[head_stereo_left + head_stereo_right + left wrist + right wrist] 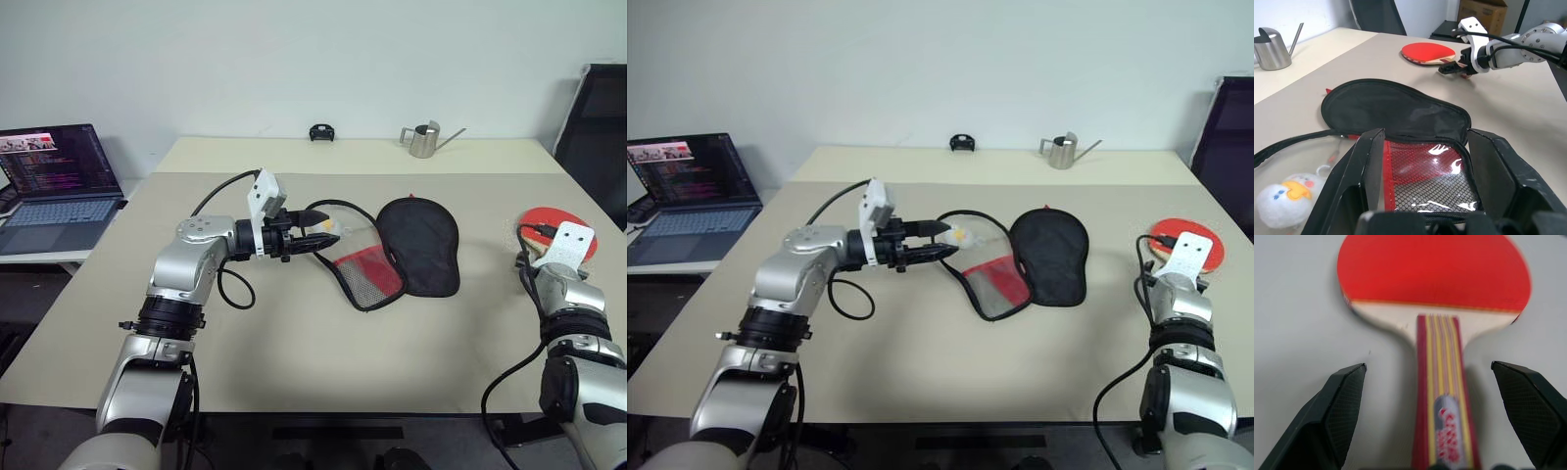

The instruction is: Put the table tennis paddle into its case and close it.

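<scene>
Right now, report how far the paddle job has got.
Done: the case lies unzipped and spread open on the table, with the left gripper at its clear flap.
In hand: the right gripper is open with the paddle handle between its fingers, not yet closed on it; the paddle still lies flat.
Left: grasp it, slide it into the case, zip it shut.
</scene>
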### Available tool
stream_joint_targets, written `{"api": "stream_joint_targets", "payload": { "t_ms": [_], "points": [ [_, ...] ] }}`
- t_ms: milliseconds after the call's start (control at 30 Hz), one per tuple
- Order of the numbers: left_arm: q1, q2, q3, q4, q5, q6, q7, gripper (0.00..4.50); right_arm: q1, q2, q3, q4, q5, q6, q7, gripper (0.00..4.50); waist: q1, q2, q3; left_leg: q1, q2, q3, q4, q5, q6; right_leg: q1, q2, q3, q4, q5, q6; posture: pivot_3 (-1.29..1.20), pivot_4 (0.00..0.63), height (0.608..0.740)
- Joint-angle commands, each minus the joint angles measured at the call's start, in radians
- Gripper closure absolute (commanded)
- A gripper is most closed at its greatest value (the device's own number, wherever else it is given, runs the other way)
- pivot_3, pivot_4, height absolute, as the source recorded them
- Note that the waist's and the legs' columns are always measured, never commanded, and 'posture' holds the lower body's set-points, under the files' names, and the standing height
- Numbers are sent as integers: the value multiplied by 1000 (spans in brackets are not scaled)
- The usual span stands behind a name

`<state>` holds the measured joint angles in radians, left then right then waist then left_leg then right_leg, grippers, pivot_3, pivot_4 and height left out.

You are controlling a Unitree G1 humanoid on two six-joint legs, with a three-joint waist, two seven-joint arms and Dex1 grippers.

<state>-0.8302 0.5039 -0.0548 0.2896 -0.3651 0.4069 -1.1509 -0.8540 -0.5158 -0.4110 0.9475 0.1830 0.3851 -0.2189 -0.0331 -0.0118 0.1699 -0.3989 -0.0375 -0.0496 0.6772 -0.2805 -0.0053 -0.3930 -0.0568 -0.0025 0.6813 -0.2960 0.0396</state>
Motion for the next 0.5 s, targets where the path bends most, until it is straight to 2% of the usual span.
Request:
{"api": "stream_joint_targets", "payload": {
  "t_ms": [33,233,267,500],
  "points": [
    [-26,7,5,-27,1,-19,-10,1625,-37,-17,-25,45,16,-29,-17,960,0,0,0,0,0,0,0,0,0,0,0,0,0,0,0,0,150,740],
    [-22,13,11,-32,3,-14,-13,1625,-52,-29,-34,98,24,-54,-34,3031,1,0,0,0,0,0,0,0,0,1,0,0,0,0,0,0,150,740],
    [-21,14,12,-33,4,-14,-13,1625,-53,-30,-36,102,27,-57,-39,3235,1,0,0,0,0,0,0,0,0,1,0,-1,0,0,0,0,150,740],
    [-15,25,19,-34,8,-13,-12,1625,-48,-30,-40,105,42,-87,-44,3229,1,0,0,1,0,-1,1,0,0,2,0,-1,0,0,0,0,150,740]
  ]
}}
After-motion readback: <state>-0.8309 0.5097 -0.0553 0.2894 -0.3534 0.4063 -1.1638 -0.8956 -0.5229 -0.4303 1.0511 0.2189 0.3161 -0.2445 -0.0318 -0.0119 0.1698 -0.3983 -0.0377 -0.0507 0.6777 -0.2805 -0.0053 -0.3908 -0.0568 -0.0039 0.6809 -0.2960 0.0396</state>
